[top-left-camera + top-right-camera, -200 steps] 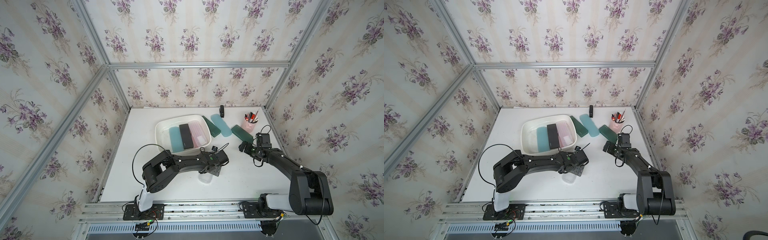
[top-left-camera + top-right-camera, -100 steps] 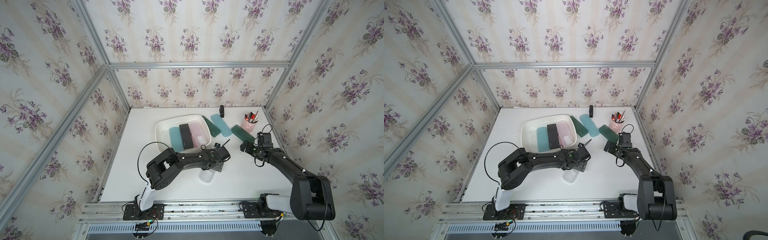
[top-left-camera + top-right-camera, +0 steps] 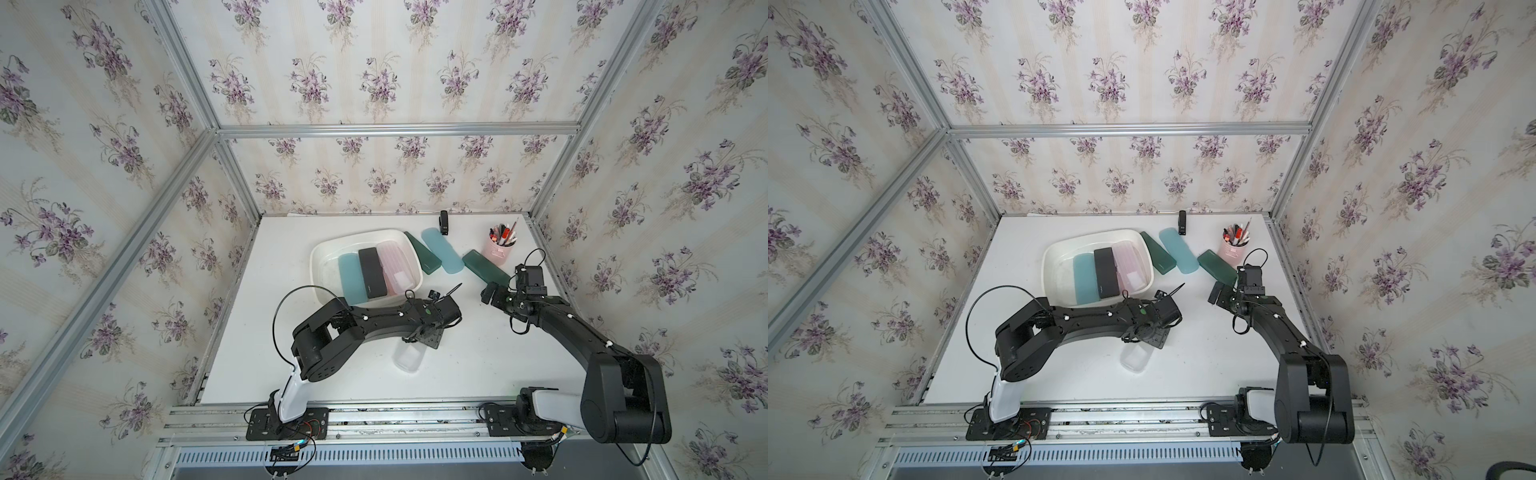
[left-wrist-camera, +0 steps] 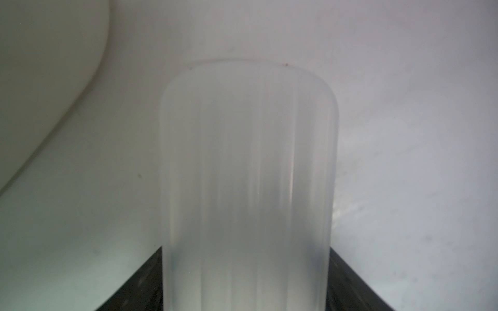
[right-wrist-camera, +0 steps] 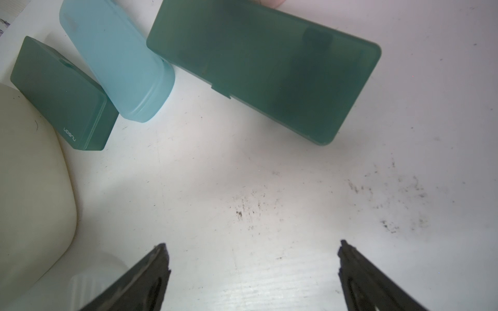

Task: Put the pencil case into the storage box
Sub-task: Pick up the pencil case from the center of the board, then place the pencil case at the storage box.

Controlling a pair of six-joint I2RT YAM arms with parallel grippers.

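Note:
A frosted clear pencil case (image 3: 409,358) (image 3: 1134,357) lies on the white table in front of the storage box (image 3: 314,262) (image 3: 1045,266), a shallow white tub. My left gripper (image 3: 419,341) (image 3: 1148,338) (image 4: 246,250) is shut on this case (image 4: 248,175); both fingers press its long sides. The tub's wall (image 4: 40,67) is close beside it. The tub holds a teal case (image 3: 352,278), a black one (image 3: 371,272) and a pink one (image 3: 397,270). My right gripper (image 3: 488,293) (image 3: 1217,293) (image 5: 252,247) is open and empty over bare table, just short of a dark green case (image 3: 484,266) (image 5: 264,70).
A light blue case (image 3: 442,251) (image 5: 116,62) and another dark green case (image 3: 422,257) (image 5: 62,94) lie right of the tub. A pink pen cup (image 3: 498,251) stands at the back right, and a small black object (image 3: 444,217) by the back wall.
The left gripper's fingers have closed onto the frosted case, which stays on the table. The left arm has shifted slightly to the right. The right gripper has barely moved.

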